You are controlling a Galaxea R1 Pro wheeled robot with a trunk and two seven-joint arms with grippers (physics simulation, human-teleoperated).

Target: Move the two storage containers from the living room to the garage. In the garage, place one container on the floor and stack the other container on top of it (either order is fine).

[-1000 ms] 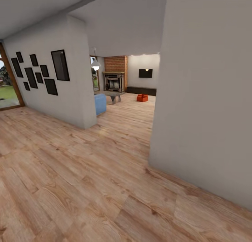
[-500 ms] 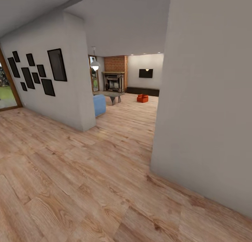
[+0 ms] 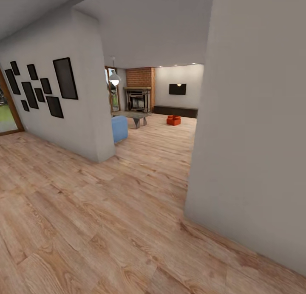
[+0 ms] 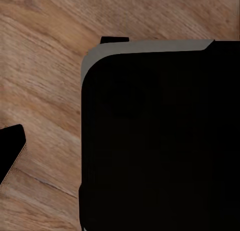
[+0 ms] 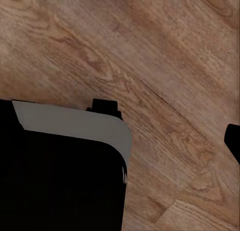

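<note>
Neither wrist view gave a clear look at the jaws: each showed a large black body with a grey edge over wood planks, plus a dark tip at the frame's border, so whether either pair was released or clenched could not be told. Nothing orange-red sat near them, which suggests both arms were empty-handed.

In the head view the robot stood on the plank floor of a hallway, facing an opening between a wall hung with black frames and a near pale wall. Far through the opening lay the living room, with the bins on its floor, just in front of the low cabinet under the TV.

The step was the drive to the bins. Done well, it would hold the middle of the opening, giving the near wall's corner and the blue seat fair room.

At that range the bins read as one orange-red blob; whether they touched, or one sat on the other, was unclear.
</note>
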